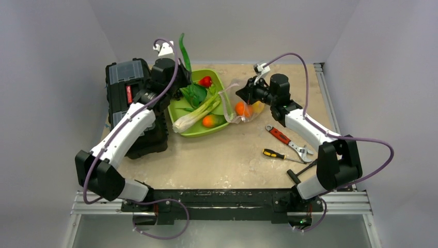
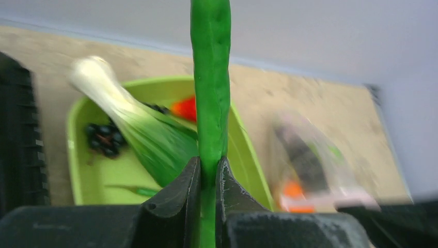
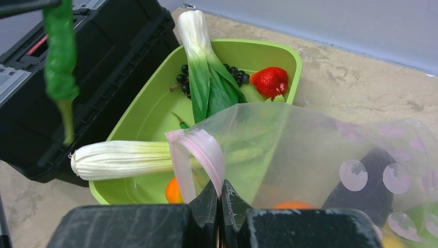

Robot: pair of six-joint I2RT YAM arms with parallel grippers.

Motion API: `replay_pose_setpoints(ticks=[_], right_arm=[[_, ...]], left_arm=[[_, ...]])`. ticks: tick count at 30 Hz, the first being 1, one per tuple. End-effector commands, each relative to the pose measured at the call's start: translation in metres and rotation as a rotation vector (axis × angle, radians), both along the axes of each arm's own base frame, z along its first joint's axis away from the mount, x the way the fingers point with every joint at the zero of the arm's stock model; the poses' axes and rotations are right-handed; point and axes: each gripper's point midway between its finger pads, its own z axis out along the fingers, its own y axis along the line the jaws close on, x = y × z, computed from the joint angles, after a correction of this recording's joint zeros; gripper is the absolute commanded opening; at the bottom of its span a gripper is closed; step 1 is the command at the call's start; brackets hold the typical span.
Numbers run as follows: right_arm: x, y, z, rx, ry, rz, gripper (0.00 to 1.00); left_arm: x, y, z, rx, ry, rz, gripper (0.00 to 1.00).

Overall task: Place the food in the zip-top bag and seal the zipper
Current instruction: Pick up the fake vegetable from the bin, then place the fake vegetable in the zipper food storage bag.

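Note:
My left gripper (image 2: pixel 208 173) is shut on a long green pepper (image 2: pixel 210 88) and holds it upright above the green tray; the pepper also shows in the top view (image 1: pixel 183 50) and in the right wrist view (image 3: pixel 61 62). My right gripper (image 3: pixel 221 190) is shut on the pink zipper (image 3: pixel 204 150) of the clear zip-top bag (image 3: pixel 310 155), holding its mouth up beside the tray. The bag (image 1: pixel 243 103) holds an orange piece (image 1: pixel 240 109) and a yellow piece (image 1: pixel 258 107). The tray holds a red piece (image 3: pixel 269 81), a bok choy (image 3: pixel 204 77), a leek (image 3: pixel 121 159) and an orange piece (image 1: pixel 209 121).
The green tray (image 1: pixel 193 130) sits at the back centre. A black toolbox (image 1: pixel 126 88) stands left of it, under my left arm. A red-handled wrench (image 1: pixel 286 140) and a yellow-black screwdriver (image 1: pixel 275 154) lie on the table at the right front. Dark berries (image 3: pixel 235 72) lie in the tray.

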Motion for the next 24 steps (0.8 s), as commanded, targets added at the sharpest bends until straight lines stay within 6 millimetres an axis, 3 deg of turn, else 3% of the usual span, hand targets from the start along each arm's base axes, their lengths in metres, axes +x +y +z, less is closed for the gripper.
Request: replay_pose_setpoints(ticks=[1, 6, 9, 13, 18, 24], right_arm=[[-0.001, 0.003, 0.028, 0.022, -0.077, 0.010, 0.00], [-0.002, -0.001, 0.030, 0.008, -0.091, -0.005, 0.00], [-0.003, -0.002, 0.031, 0.005, -0.107, -0.009, 0.00], [-0.004, -0.002, 0.032, 0.000, -0.117, -0.012, 0.00], [-0.011, 0.001, 0.037, 0.003, -0.147, 0.010, 0.00], [-0.019, 0.007, 0.038, -0.020, -0.176, 0.040, 0.00]], left_arm=[[-0.081, -0.065, -0.013, -0.147, 0.244, -0.484, 0.00], [-0.164, -0.100, -0.052, -0.314, 0.610, -0.804, 0.00], [-0.199, -0.113, -0.049, -0.420, 0.687, -0.940, 0.00], [-0.227, -0.123, -0.047, -0.473, 0.741, -1.028, 0.00], [-0.235, -0.146, -0.070, -0.568, 0.914, -1.038, 0.00], [-0.207, -0.165, -0.087, -0.637, 0.988, -0.956, 0.00]])
